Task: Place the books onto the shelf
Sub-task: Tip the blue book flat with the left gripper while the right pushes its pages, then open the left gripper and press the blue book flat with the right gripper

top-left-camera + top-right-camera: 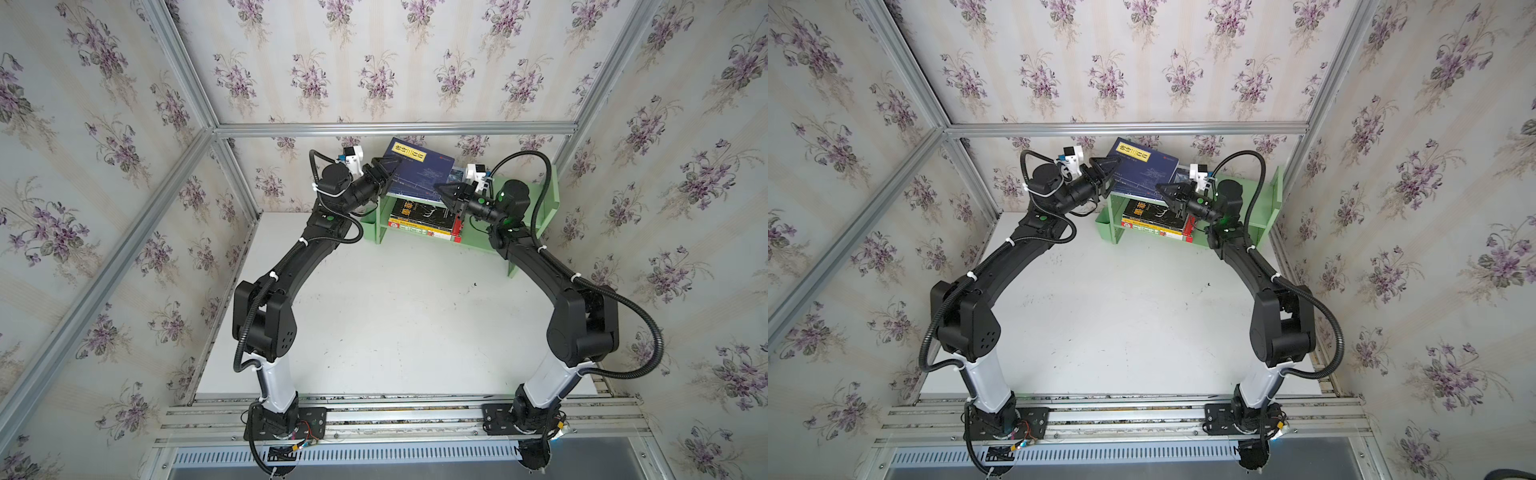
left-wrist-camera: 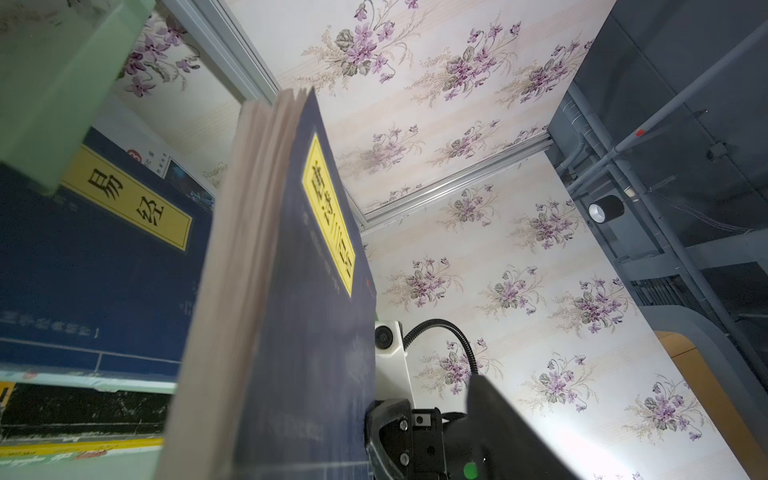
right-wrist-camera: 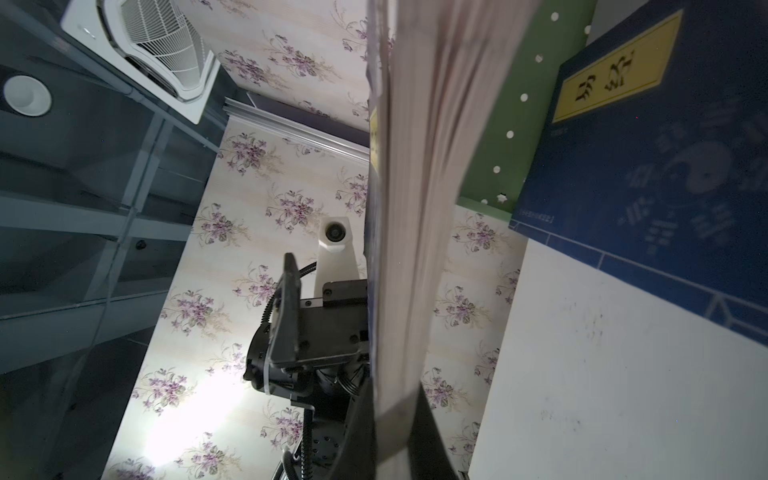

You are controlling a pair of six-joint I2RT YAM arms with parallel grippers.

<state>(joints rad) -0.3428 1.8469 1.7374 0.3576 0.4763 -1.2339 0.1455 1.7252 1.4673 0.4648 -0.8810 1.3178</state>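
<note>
navy book [image 3: 415, 208] edge clenched in right claw [image 1: 444, 191], left claw [image 1: 388, 172] spread wide, one finger [image 3: 286, 307] clear of its cover

One book [image 1: 417, 170] leans over the shelf [image 1: 550, 199] top; other books [image 1: 419, 219] lie beneath.

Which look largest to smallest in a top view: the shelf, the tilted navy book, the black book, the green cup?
1. shelf
2. navy book, though nearness to the camera enlarges it
3. black book, partly hidden
4. green cup
</note>
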